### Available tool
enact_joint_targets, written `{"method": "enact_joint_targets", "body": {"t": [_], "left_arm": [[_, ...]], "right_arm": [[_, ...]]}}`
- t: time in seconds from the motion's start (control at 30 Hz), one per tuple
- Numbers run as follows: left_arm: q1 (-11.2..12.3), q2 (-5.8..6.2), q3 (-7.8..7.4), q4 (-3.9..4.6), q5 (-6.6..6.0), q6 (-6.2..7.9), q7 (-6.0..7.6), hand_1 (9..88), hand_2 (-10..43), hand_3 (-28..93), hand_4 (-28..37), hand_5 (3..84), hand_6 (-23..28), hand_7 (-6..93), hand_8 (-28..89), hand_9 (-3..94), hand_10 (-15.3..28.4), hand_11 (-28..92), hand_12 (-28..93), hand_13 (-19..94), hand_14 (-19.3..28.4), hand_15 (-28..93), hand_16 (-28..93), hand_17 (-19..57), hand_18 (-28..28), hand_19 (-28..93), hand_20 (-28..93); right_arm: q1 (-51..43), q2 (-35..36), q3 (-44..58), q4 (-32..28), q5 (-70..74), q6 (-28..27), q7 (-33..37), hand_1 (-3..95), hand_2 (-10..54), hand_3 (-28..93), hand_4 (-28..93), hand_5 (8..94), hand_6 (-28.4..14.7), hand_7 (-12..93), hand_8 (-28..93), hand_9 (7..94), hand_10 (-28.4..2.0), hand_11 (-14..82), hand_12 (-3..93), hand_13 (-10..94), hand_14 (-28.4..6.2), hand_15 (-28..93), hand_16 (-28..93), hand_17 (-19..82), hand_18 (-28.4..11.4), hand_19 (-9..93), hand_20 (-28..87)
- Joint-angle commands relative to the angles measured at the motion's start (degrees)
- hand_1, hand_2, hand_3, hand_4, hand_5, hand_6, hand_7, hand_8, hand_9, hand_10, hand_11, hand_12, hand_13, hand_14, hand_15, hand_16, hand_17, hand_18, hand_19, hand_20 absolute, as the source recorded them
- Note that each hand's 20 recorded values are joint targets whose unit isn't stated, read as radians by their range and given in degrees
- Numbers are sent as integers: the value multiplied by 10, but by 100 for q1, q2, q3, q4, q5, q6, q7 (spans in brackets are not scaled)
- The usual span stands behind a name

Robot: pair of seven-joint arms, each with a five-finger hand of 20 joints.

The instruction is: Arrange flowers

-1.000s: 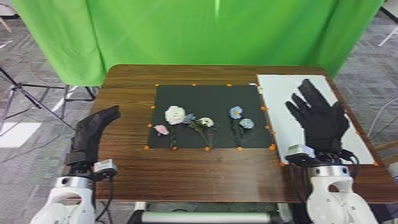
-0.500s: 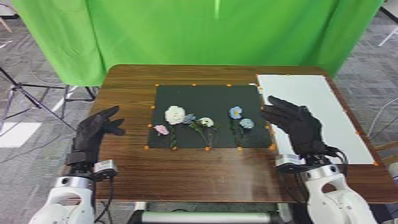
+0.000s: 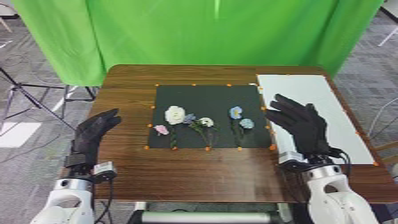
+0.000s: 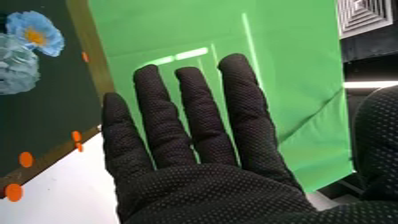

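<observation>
**Near the flowers, with nothing in the right robot hand**

See the right robot hand released, fingers straight, over the white sheet, fingertips by the mat's edge. See the left robot hand at the desk's left side, likewise relaxed and empty. Find the flowers on the black mat: white bloom, pink bloom and small white bloom in one group; blue bloom and pale blue bloom in another.

Probably at a pause between placements. For any adjustment, come down from above, pinch low on the stems, spare the petals; lift clear rather than drag, then release gently. Beware of snagging a neighbour.

Note broad, open blue petals round a yellow centre; tight pale blue ruffles; thin green stems; dotted glove fabric; brown wood grain.
</observation>
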Motion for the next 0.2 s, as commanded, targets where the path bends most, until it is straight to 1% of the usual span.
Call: {"method": "enact_joint_targets", "body": {"t": [0.03,0.07,0.1,0.13,0.17,0.2], "left_arm": [[13,109,32,28,147,-28,-228,240,9,648,-238,456,38,151,-76,483,137,225,126,500,194,175,-32,189,172,237,222],[15,96,21,30,173,-40,-224,244,11,637,-229,459,38,143,-68,494,136,216,130,548,195,194,-47,241,193,324,216],[38,88,9,17,147,-23,-216,249,14,626,-222,463,37,136,-64,508,135,206,134,597,193,216,-59,292,210,473,104],[53,68,-6,17,119,-4,-198,253,17,615,-215,466,37,130,-61,523,133,199,135,653,186,239,-65,338,225,617,-38],[79,38,-36,1,102,-2,-214,255,18,610,-213,469,37,123,-53,532,133,195,138,681,182,249,-68,359,232,686,-117],[97,30,-42,-7,83,30,-209,258,20,605,-212,471,36,127,-59,545,133,195,136,709,178,262,-67,372,241,723,-149]], "right_arm": [[-347,-58,49,-142,352,481,337,8,139,616,-198,535,-14,96,-69,667,-179,138,200,480,-169,158,228,181,-193,131,325],[-376,-56,72,-142,466,425,352,6,142,612,-199,541,-15,97,-69,695,-181,162,205,502,-166,166,231,186,-193,140,330],[-387,-58,79,-124,529,380,341,5,144,610,-199,546,-15,98,-70,711,-180,176,208,519,-166,171,232,190,-193,145,332],[-374,-62,58,-100,549,397,320,4,144,610,-199,550,-15,98,-70,720,-180,183,210,533,-164,175,234,192,-192,146,333],[-372,-59,27,-107,515,487,311,6,140,613,-196,554,-14,99,-70,716,-181,184,209,540,-162,177,234,194,-191,146,334],[-329,-55,-7,-107,450,603,363,16,132,620,-192,555,-14,99,-71,704,-182,173,205,543,-162,175,233,196,-191,145,334]]}}
